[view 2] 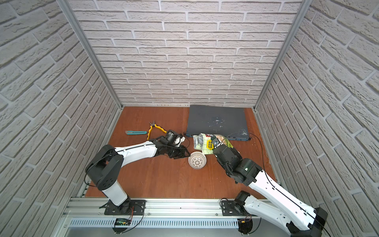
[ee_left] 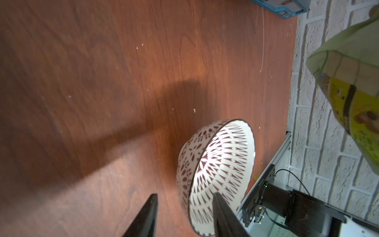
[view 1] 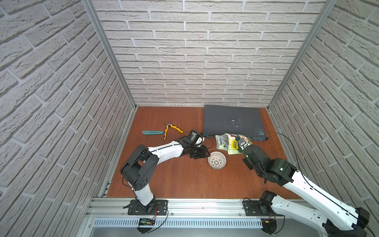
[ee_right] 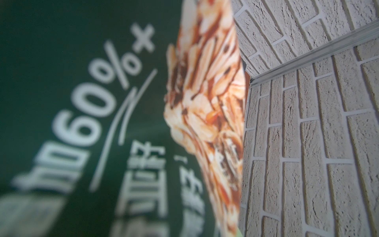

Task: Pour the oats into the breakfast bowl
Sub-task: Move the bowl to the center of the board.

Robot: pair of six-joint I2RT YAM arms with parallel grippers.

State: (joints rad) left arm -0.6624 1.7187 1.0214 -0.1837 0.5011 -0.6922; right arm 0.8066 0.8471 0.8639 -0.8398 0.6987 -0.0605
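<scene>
- White brick-pattern walls close in a reddish-brown wood-grain tabletop (view 1: 174,180), matt, with a few pale specks on it.
- Step in hand, as I judge it: steadying the bowl before the pour. The small round white ceramic bowl with a dark lattice pattern (ee_left: 217,170) stands mouth up near the table's middle, and no oats show in it.
- The left gripper (ee_left: 184,197) straddles the bowl's thin dark rim, with one black tapered finger inside and one outside. The jaws stand apart and the outer finger is clear of the wall, so nothing is pinched.
- The light-and-dark green stand-up plastic pouch with a yellow label (view 1: 231,143) is off the table just behind the bowl. It is tilted, with its clear, crinkled top end toward the left arm.
- The right gripper (view 1: 244,148) is at the pouch's lower part. Its fingers are hidden, but the raised pouch suggests they are clamped on it.
- Next move, I think: pinch the rim so the smooth bowl cannot skid, then bring the pouch's mouth over it and tip. Whether the mouth is open I cannot tell. Soft film buckles, so the oats may come in a rush.
- Well apart lie yellow-handled pliers (view 1: 171,129), a teal utility knife (view 1: 152,133) and a flat dark grey metal box (view 1: 231,120).
</scene>
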